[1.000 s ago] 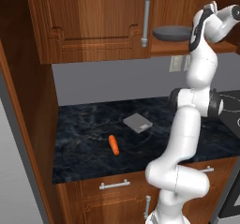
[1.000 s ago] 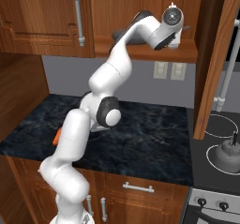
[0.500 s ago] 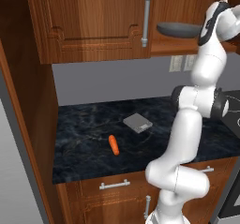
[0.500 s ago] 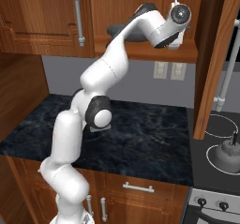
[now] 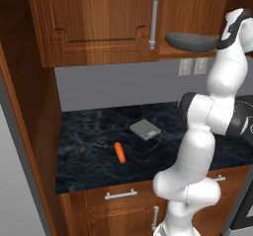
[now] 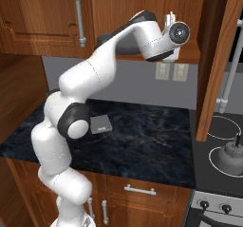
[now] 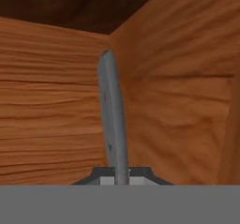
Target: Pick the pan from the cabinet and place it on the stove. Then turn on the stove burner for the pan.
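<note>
While inside the cabinet (image 5: pixel 99 27) | gripper (image 7: pixel 121 174) clamped on pan (image 5: pixel 190 41) handle (thin, grey)

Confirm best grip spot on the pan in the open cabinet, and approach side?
Grip the pan by its long thin handle, coming from the cabinet's open front. The shallow round body offers no narrow edge; the handle fits between the fingers. The end effector is shut on it there.

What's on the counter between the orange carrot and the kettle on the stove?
The flat grey square lies between carrot and kettle, as both base views together show.
</note>
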Controlling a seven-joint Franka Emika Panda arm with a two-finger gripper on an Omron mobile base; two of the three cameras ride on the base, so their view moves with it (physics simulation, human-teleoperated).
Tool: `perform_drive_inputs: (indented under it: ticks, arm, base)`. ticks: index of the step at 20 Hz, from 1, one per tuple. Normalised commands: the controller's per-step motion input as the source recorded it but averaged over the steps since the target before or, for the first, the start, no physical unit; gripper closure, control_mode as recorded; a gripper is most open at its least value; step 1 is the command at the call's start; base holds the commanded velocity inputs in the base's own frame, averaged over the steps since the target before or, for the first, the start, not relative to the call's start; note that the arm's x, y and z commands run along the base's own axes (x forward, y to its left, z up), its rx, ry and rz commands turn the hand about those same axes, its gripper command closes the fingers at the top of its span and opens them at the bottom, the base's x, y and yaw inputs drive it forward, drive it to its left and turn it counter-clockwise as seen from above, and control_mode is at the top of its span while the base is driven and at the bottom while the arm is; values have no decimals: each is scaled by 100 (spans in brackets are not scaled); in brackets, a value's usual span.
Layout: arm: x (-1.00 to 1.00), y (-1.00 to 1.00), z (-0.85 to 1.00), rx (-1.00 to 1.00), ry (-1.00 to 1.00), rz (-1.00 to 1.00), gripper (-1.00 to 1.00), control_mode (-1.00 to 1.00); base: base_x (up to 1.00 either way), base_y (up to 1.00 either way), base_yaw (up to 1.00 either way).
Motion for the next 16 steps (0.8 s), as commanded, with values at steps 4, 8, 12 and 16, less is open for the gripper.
perform_drive_inputs:
  ticks: [4, 8, 12, 16]
  arm:
    - [-58, 42, -17, 0, -11, -4, 100, -100]
    - [-70, 31, -7, -1, -9, -7, 100, -100]
    - [-75, 21, 0, -4, -6, -8, 100, -100]
    - [-73, 16, 0, -4, -1, -7, 100, -100]
  base:
    - [0, 0, 0]
    - [0, 0, 0]
    - [0, 0, 0]
    - [0, 0, 0]
